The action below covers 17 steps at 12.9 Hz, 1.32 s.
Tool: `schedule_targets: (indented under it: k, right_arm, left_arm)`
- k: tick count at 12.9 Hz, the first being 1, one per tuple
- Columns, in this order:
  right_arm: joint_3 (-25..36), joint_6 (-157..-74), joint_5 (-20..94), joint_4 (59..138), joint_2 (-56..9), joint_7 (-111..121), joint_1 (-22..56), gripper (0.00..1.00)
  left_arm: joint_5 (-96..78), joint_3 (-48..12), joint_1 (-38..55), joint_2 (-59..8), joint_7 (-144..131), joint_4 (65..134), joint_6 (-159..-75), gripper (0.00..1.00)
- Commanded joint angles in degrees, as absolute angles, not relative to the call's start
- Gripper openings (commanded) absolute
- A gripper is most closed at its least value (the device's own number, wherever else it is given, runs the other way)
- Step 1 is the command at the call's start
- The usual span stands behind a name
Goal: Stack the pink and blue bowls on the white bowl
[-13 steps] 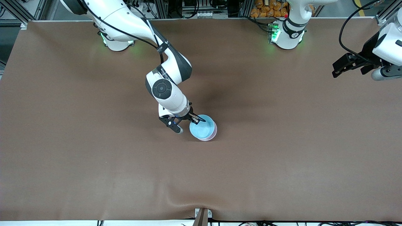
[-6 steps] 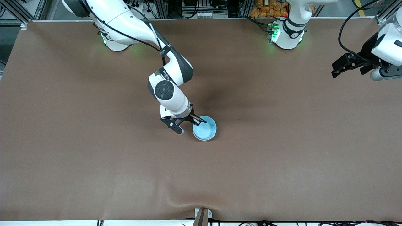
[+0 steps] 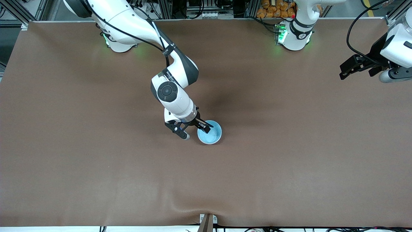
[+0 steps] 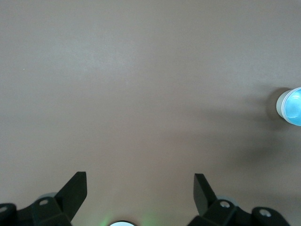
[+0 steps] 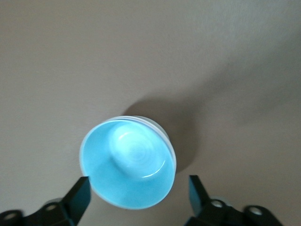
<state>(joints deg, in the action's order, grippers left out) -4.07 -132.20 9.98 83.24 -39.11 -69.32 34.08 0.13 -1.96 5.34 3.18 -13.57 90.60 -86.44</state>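
Note:
The light blue bowl [image 3: 210, 133] sits upright near the table's middle, on top of a stack. In the right wrist view the blue bowl [image 5: 128, 169] has a pale rim [image 5: 162, 132] of a lower bowl showing around it. The pink and white bowls are otherwise hidden under it. My right gripper [image 3: 195, 132] is open and empty over the blue bowl's edge toward the right arm's end, its fingers [image 5: 81, 189] wide apart. My left gripper [image 3: 346, 71] is open and empty, waiting in the air over the left arm's end of the table; its view shows the stack [image 4: 292, 106] far off.
Brown cloth [image 3: 289, 161] covers the table. The two arm bases stand along the edge farthest from the front camera. A small metal clamp [image 3: 207, 220] sits at the nearest edge.
The blue bowl has dropped level into the stack, and the pink rim that showed under it is now covered. My right gripper shifted slightly over it. The left arm has barely moved.

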Motion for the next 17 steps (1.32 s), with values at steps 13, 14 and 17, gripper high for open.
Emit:
schedule_targets:
  k: [13, 14, 17]
  right_arm:
    - [-10.6, -96.5, 4.0, 69.2, -27.6, -26.4, 2.9, 1.0]
    - [-9.7, -92.8, 2.9, 69.1, -26.0, -21.2, 2.6, 1.0]
    - [-4.9, -84.5, 2.5, 69.6, -16.4, -11.9, 1.4, 1.0]
  left_arm:
    - [0.5, -1.8, 5.2, 2.6, -13.4, 89.2, -84.7, 1.0]
    - [0.5, -1.8, 5.5, 2.6, -13.5, 89.1, -84.7, 1.0]
    - [0.5, -1.8, 5.6, 2.6, -13.4, 89.0, -84.7, 1.0]
